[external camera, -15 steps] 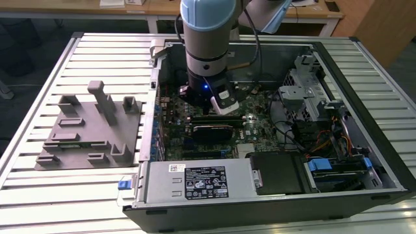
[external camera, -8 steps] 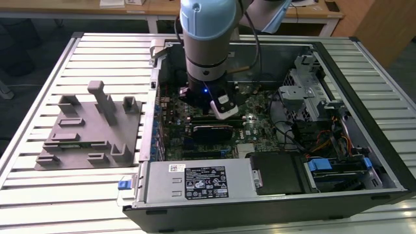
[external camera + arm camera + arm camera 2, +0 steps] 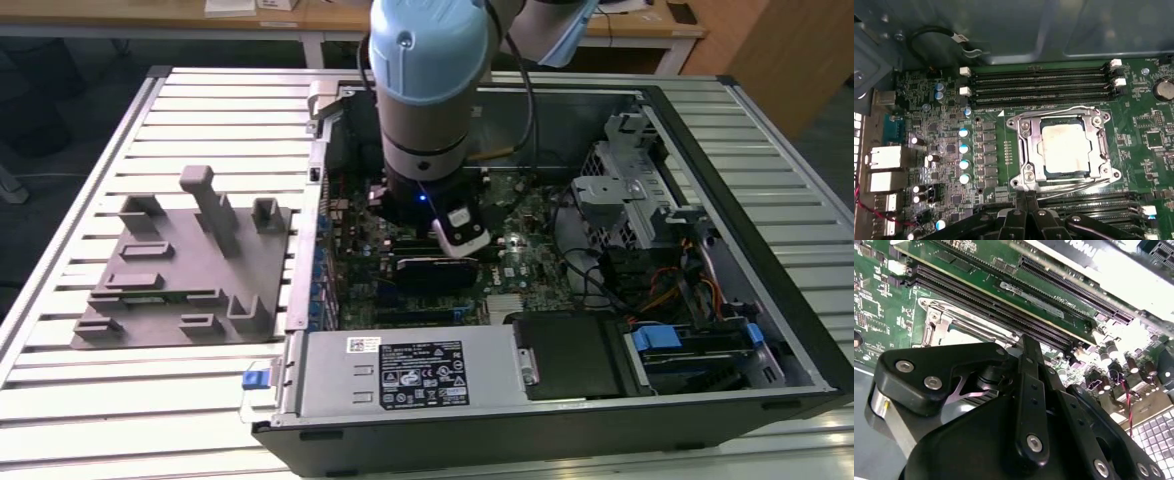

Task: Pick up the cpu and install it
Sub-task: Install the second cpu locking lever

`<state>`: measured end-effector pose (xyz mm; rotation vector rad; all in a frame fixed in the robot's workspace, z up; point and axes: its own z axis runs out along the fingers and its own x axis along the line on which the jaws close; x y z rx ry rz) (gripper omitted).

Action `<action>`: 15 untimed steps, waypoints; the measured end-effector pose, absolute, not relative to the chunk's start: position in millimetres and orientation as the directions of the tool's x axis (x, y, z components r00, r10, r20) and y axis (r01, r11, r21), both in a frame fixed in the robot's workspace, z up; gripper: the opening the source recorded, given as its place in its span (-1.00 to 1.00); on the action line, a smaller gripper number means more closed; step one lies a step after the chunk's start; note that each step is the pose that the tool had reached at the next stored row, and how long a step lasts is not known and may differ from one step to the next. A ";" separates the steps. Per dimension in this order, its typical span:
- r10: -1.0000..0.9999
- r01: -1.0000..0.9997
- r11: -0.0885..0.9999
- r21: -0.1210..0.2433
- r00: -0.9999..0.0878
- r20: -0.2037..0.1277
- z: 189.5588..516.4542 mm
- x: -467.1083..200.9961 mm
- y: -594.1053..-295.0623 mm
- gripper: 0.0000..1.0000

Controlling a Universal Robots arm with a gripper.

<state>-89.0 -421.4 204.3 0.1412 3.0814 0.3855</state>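
The cpu (image 3: 1065, 148) lies flat in the motherboard's socket, its pale silver top showing through the window of the metal retention frame (image 3: 1026, 150) that surrounds it on all four sides. Thin wire levers run along the frame's edges. In the first wrist view the claw (image 3: 1026, 200) hangs just beside the socket, its two black fingers pressed together into one narrow tip with no gap between them and nothing held; the tip sits at the frame's edge, on the side away from the cpu's nearer bank of memory slots (image 3: 1041, 82). Those slots are long black rows with white latches at their ends. Another bank of slots runs next to the claw's own linkage.

In the second wrist view the claw's black linkage (image 3: 1029, 405) stands in front of the same socket (image 3: 941, 325), whose metal frame is partly seen beyond it, with dark memory slots just past the socket on the green motherboard (image 3: 874, 300).

In the exterior view the arm (image 3: 427, 110), light blue and silver, reaches straight down into the open computer case (image 3: 694, 330), which lies on its side on a slatted metal worktop (image 3: 80, 400). The wrist end (image 3: 461, 235) is low over the motherboard near the case's middle. A grey fixture tray (image 3: 174, 290) with upright posts lies on the worktop beside the case, towards the exterior view's left. The silver power supply (image 3: 400, 375) fills the left part of the case's near edge.
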 end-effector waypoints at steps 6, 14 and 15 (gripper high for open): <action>0.095 0.086 0.954 0.287 -0.995 -0.017 199.6 -90.4 -422.1 -0.79; 0.095 0.086 0.944 0.320 -0.995 -0.014 192.6 -92.9 -422.0 -0.79; 0.096 0.086 0.943 0.321 -0.995 -0.014 192.4 -93.2 -422.1 -0.79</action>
